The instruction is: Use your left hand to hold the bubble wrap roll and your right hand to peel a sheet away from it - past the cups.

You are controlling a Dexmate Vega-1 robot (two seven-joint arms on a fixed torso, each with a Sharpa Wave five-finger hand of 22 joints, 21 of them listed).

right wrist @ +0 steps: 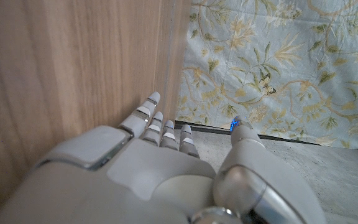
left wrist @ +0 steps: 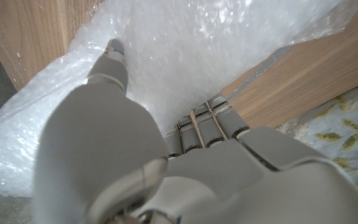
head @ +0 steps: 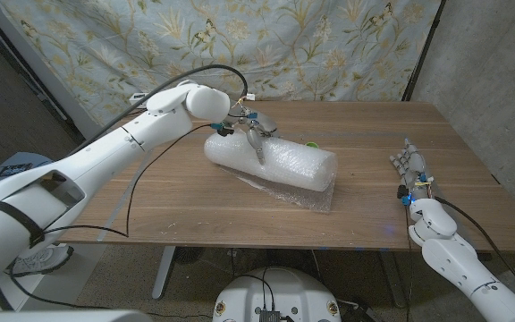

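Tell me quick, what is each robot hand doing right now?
Left robot hand: closed on the top of the bubble wrap roll, holding it.
Right robot hand: open, holding nothing, at the table edge.

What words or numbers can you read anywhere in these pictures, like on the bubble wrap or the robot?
There are none to read.
The bubble wrap roll is plain and clear, with no label.
The left robot hand on the roll and the right robot hand above the table carry no writing.
The curtain behind has only a leaf and flower pattern.
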